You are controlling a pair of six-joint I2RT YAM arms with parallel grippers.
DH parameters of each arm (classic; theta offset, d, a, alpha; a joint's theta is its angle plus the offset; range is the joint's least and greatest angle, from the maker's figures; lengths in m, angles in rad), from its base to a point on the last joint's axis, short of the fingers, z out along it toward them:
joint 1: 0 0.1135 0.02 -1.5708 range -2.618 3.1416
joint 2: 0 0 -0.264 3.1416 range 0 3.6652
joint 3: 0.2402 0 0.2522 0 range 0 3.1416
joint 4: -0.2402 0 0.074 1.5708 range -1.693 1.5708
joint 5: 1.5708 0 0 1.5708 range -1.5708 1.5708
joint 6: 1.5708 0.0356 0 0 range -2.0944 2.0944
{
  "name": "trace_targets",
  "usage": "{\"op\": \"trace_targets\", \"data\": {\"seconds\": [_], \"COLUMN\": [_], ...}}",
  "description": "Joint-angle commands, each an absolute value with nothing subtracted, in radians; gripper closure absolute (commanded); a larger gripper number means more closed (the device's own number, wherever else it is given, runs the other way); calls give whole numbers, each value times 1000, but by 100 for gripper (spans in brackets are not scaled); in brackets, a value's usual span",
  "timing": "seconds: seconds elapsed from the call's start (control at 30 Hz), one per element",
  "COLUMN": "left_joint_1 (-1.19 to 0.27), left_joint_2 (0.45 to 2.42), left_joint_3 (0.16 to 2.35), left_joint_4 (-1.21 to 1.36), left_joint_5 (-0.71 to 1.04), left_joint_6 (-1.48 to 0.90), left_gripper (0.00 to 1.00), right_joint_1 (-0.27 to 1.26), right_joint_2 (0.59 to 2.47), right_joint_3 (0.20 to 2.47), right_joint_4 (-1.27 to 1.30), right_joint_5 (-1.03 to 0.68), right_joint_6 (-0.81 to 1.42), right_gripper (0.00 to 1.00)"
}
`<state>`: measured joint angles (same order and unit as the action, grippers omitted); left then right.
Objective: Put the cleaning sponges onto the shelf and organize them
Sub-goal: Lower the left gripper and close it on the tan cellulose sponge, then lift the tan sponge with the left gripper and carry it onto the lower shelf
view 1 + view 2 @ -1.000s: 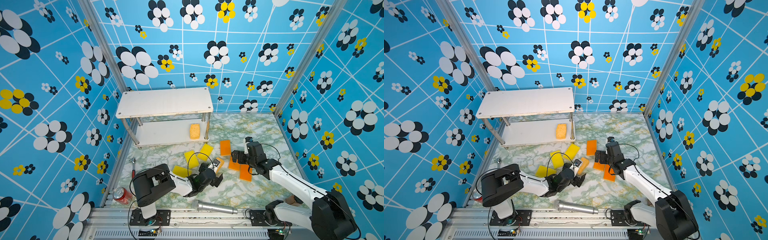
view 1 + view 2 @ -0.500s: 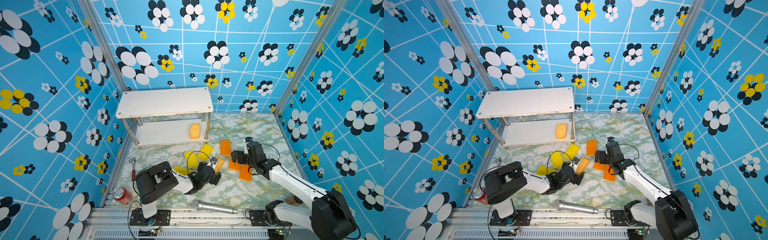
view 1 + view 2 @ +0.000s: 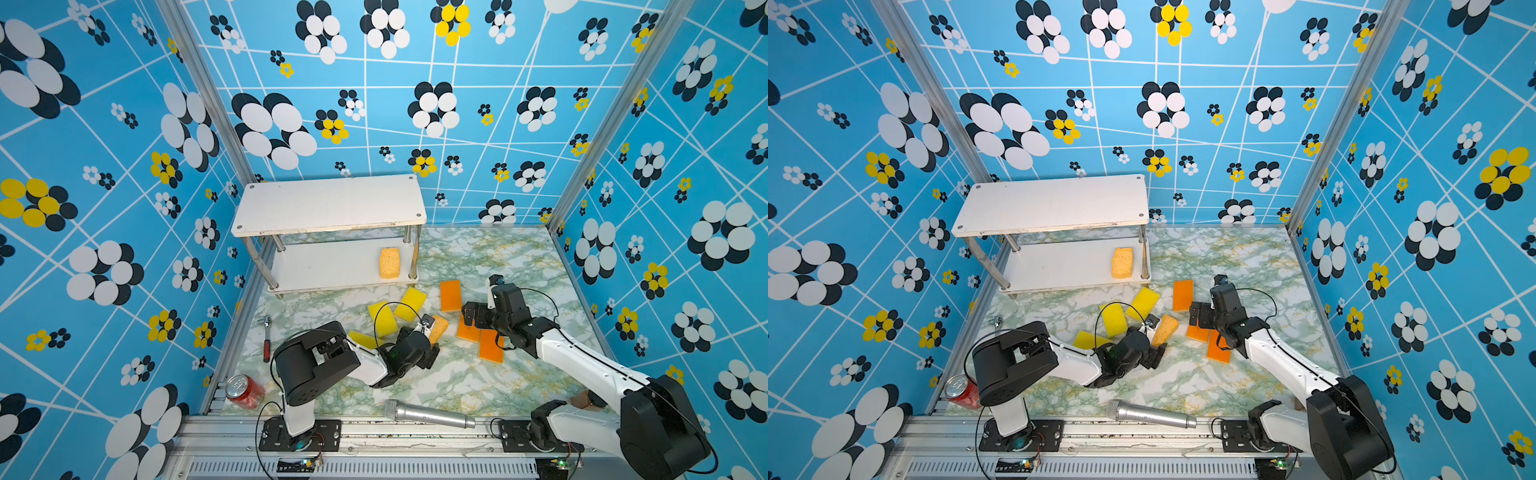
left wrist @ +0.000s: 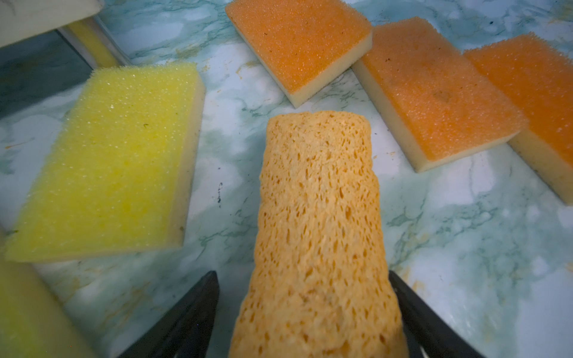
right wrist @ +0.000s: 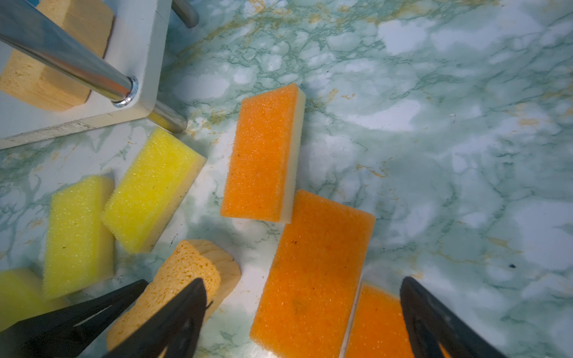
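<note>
In slides the left gripper [image 4: 302, 279], jaws narrowing around the thick porous tan-orange sponge [image 4: 319, 192] on the marbled tabletop [image 4: 465, 248], a gap on one side: no firm hold yet. Next stop, I'd judge, the white two-tier shelf [image 3: 328, 203]; the right gripper [image 5: 304, 280] hangs wide open.

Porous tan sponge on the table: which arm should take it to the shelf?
Left. The left gripper has its jaws on either side of the tan sponge, one side not yet touching, and the shelf stands on that arm's side. The right gripper hangs open over the orange sponges.
</note>
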<state>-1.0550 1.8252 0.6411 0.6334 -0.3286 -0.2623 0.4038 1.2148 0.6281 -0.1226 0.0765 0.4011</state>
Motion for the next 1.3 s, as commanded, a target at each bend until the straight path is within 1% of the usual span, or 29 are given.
{"op": "trace_targets", "data": {"seconds": [0.0, 0.27, 0.57, 0.77, 1.1, 1.27], "left_joint_1": [-1051, -1051, -1051, -1051, -1051, -1051], "left_joint_2": [1849, 1848, 1837, 1787, 1685, 1552], "left_joint_3": [668, 667, 655, 633, 629, 610], "left_joint_4": [598, 598, 608, 606, 547, 477], "left_joint_5": [-326, -320, -311, -316, -322, -351], "left_joint_6": [-272, -272, -269, -260, -241, -212], "left_gripper": [19, 31, 40, 48, 51, 51], "right_joint_1": [409, 409, 410, 410, 410, 409], "right_joint_2": [1213, 1210, 1203, 1204, 1208, 1202], "right_joint_3": [614, 612, 609, 605, 607, 604], "right_joint_4": [-115, -118, -118, -119, -119, -120], "right_joint_5": [88, 87, 92, 96, 91, 98], "right_joint_6": [408, 411, 413, 411, 415, 414], "right_gripper": [1, 1, 1, 1, 1, 1]}}
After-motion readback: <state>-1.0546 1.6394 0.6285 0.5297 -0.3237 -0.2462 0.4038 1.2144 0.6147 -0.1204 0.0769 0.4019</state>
